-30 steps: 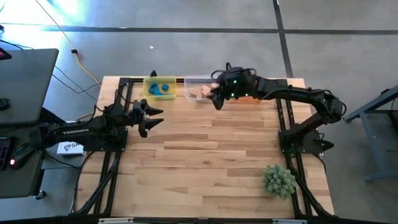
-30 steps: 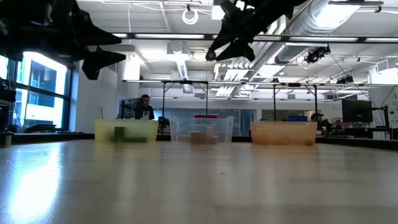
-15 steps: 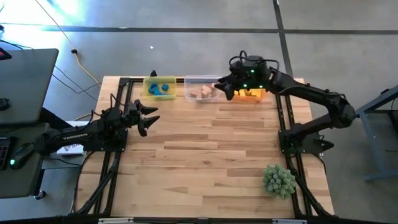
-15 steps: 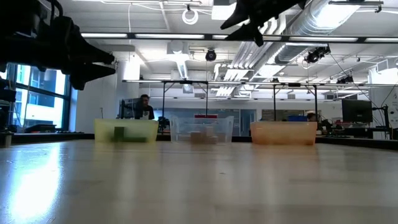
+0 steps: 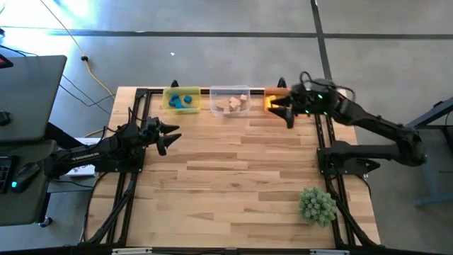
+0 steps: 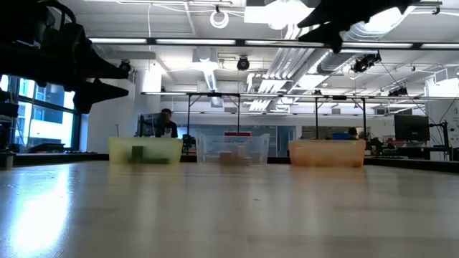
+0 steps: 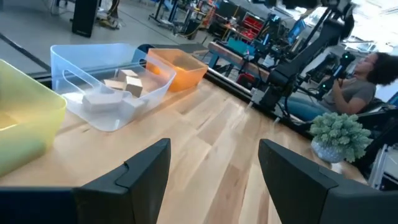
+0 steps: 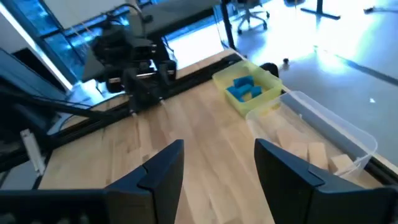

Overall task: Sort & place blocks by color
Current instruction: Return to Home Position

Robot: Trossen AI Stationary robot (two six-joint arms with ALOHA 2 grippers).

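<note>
Three piles of blocks, all down at the far edge of the counter [image 5: 233,177]. Starting close in: spiky green plant ball [image 5: 317,204] by the near right corner, well apart from the rest. Farther along, left gripper [image 5: 172,138] over the left side of the counter, with fingers spread wide around nothing. Farther back again, right gripper [image 5: 282,115] over the front of the orange bin [image 5: 276,91], likewise wide and empty. Then the row along the back edge: blue blocks [image 5: 182,100] heaped in the yellow bin [image 5: 168,103], plain tan blocks [image 5: 232,105] in the clear bin [image 5: 230,88], yellow blocks [image 5: 272,104] in the orange bin, partly covered from above by the right gripper. Chunky little pieces, cubes and short bars, one colour per bin.

Now the angles. From the left wrist, past wide-set fingers [image 7: 149,168]: tan blocks plain to see through the clear wall, tumbled at odd angles, plus a seated person [image 7: 360,81] beyond the counter, out of the overhead frame. From the right wrist: blue blocks bright against yellow plastic, tan ones just beside them, left arm [image 8: 137,68] across the counter. From table height: mere hints of colour behind the three bin walls, both grippers up high as dark shapes, and another person [image 6: 166,122] far back in the room.
</note>
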